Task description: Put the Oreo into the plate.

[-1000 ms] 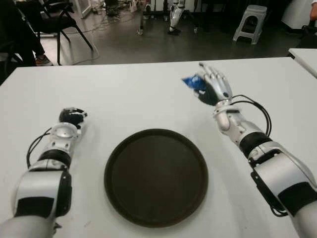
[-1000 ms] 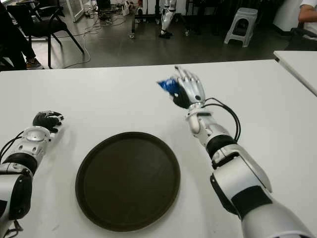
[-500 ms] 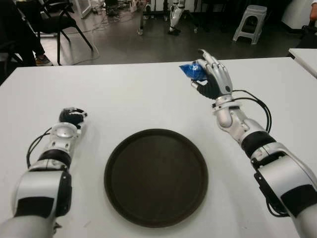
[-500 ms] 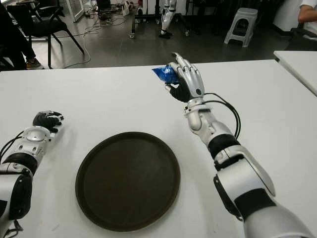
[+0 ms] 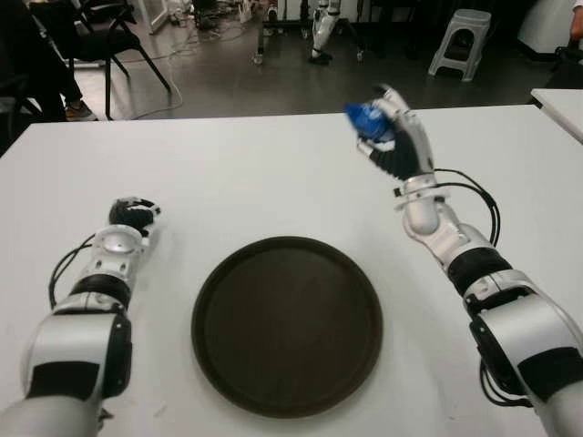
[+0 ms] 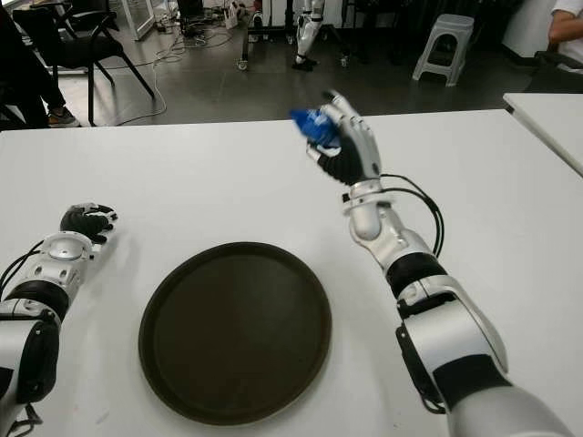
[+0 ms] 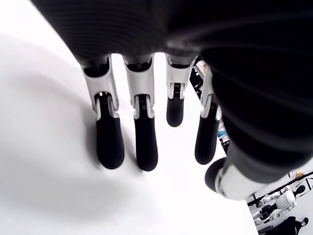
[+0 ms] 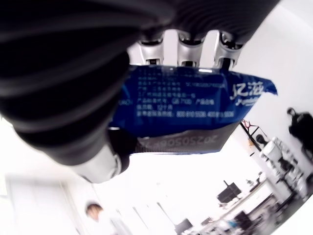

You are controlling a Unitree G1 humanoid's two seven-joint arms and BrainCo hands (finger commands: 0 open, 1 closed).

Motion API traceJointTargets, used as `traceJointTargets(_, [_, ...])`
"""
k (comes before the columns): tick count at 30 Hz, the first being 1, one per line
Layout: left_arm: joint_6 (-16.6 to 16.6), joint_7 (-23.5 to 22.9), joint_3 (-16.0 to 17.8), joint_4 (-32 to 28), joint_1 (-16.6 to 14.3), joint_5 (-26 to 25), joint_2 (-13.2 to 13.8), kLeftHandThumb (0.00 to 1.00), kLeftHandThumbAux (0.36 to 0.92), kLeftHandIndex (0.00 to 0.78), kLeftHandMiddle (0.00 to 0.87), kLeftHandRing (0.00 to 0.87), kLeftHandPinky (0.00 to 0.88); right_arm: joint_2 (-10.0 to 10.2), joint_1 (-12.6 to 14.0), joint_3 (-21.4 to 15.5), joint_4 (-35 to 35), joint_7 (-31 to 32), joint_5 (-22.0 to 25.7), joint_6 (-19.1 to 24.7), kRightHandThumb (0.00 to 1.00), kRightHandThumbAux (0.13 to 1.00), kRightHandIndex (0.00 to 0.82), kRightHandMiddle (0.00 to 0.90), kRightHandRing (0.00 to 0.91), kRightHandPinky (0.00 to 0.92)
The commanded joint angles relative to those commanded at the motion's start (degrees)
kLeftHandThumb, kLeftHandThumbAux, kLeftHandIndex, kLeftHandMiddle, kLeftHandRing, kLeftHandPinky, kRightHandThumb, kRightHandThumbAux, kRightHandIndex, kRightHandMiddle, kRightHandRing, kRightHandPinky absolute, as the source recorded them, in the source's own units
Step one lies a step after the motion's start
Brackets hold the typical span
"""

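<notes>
My right hand (image 5: 390,138) is raised above the far right part of the white table (image 5: 255,173), fingers closed around a blue Oreo packet (image 5: 367,117). The right wrist view shows the packet (image 8: 188,105) pressed between thumb and fingers, printed side facing the camera. A dark round plate (image 5: 287,323) lies near the table's front middle, nearer me and to the left of the held packet. My left hand (image 5: 132,215) shows at the left of the plate, low over the table; in its wrist view its fingers (image 7: 141,132) hang loosely with nothing in them.
Beyond the table's far edge are a black chair (image 5: 100,36), a grey stool (image 5: 460,41) and cables on a dark floor. A second white table (image 5: 560,100) shows at the far right.
My right hand has lifted the Oreo packet a little higher and turned more upright. The left hand and the plate have not moved.
</notes>
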Motion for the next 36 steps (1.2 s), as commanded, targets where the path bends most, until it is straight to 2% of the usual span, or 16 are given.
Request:
traceJointTargets(2, [-0.1, 0.0, -0.02, -0.02, 0.02, 0.02, 0.01, 0.674, 0.727, 0.398, 0.137, 0.153, 0.169, 1.05, 0.86, -2.19, -1.65, 4.48, 4.35, -0.83, 0.704, 0.722, 0.417, 0.137, 0.142, 0.151])
traceJointTargets(7, [0.04, 0.0, -0.12, -0.01, -0.01, 0.13, 0.06, 0.674, 0.727, 0.398, 0.13, 0.148, 0.171, 2.78, 2.22, -5.42, -4.19, 12.68, 11.04, -1.35, 0.703, 0.721, 0.417, 0.137, 0.123, 0.115])
traceJointTargets(9, [0.25, 0.08, -0.39, 0.02, -0.09, 0.4, 0.11, 0.673, 0.727, 0.398, 0.129, 0.147, 0.171, 3.83, 3.0, -7.03, -5.63, 18.03, 15.3, -1.0, 0.704, 0.72, 0.418, 0.138, 0.115, 0.105])
traceJointTargets(12, [0.43, 0.11, -0.72, 0.03, -0.14, 0.7, 0.15, 0.673, 0.727, 0.397, 0.13, 0.146, 0.167, 4.93, 3.72, -8.89, -7.3, 24.34, 19.9, 0.95, 0.705, 0.718, 0.419, 0.141, 0.102, 0.086])
traceJointTargets(19, [0.52, -0.13, -0.96, 0.06, -0.16, 0.89, 0.26, 0.673, 0.728, 0.397, 0.127, 0.143, 0.156, 6.76, 4.51, -11.96, -9.95, 34.92, 26.69, 6.11, 0.709, 0.714, 0.421, 0.147, 0.078, 0.035])
traceJointTargets(27, [0.43, -0.11, -0.65, 0.1, -0.03, 0.43, 0.21, 0.674, 0.727, 0.398, 0.133, 0.147, 0.155, 7.92, 6.12, -13.44, -13.84, 43.67, 30.84, 11.64, 0.709, 0.712, 0.422, 0.147, 0.079, 0.023])
traceJointTargets(36, [0.17, 0.14, -0.22, -0.01, 0.02, 0.22, 0.06, 0.676, 0.727, 0.398, 0.132, 0.146, 0.149, 8.5, 7.37, -13.83, -16.42, 48.29, 31.6, 15.21, 0.708, 0.712, 0.422, 0.146, 0.079, 0.028])
